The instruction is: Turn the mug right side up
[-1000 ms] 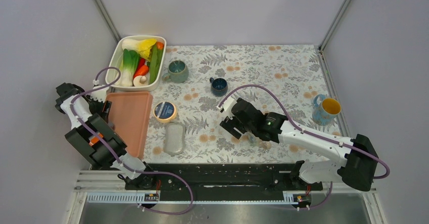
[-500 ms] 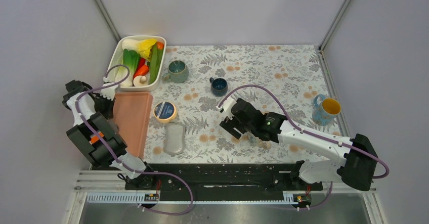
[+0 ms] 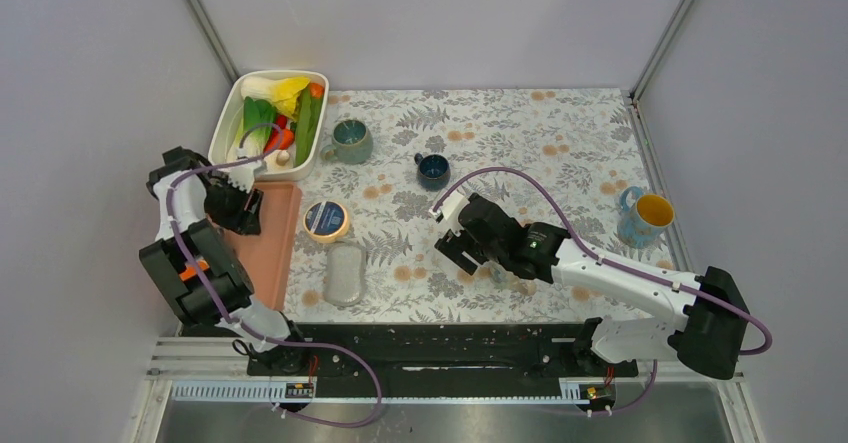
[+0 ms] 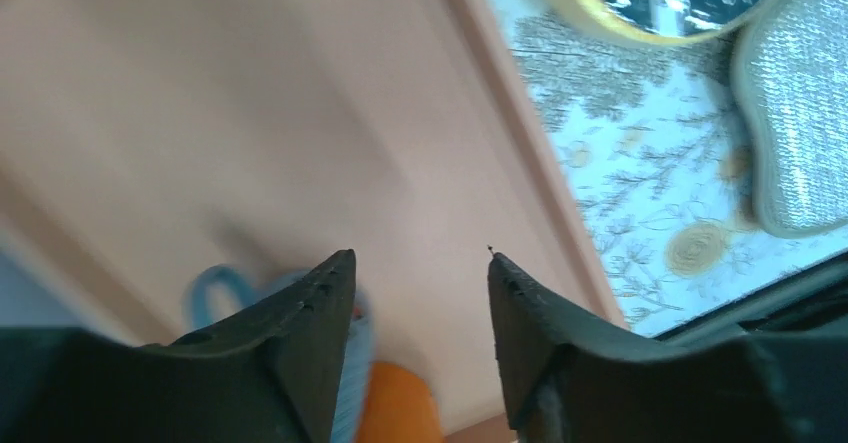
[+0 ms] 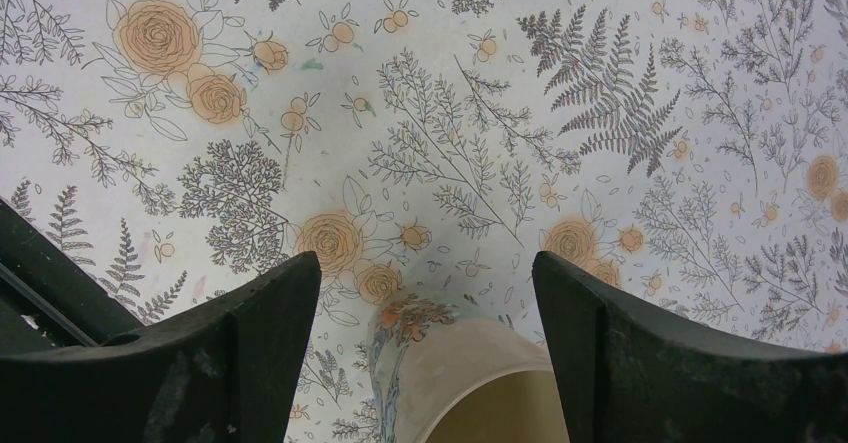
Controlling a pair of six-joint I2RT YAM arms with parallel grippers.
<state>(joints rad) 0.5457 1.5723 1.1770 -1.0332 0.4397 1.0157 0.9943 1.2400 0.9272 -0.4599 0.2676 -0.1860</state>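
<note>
A cream mug with a floral print [image 5: 470, 363] sits on the flowered tablecloth at the bottom of the right wrist view, between and behind my open fingers. Its beige inside faces the camera. In the top view it is mostly hidden under my right arm [image 3: 520, 283]. My right gripper [image 5: 425, 263] is open and empty, its tips on either side of the mug but not touching it; it also shows in the top view [image 3: 460, 251]. My left gripper [image 4: 420, 258] is open and empty above the pink tray [image 4: 250, 113], at the table's left [image 3: 243, 206].
A green mug [image 3: 350, 141], a small dark blue mug [image 3: 433, 169] and a blue mug with a yellow inside [image 3: 643, 217] stand upright. A white tub of vegetables [image 3: 272, 113], a round tin [image 3: 326, 219] and a grey mesh pad [image 3: 346, 273] lie left of centre.
My left arm has swung right from the table's left edge to over the pink tray. The right arm and the mug have not moved.
</note>
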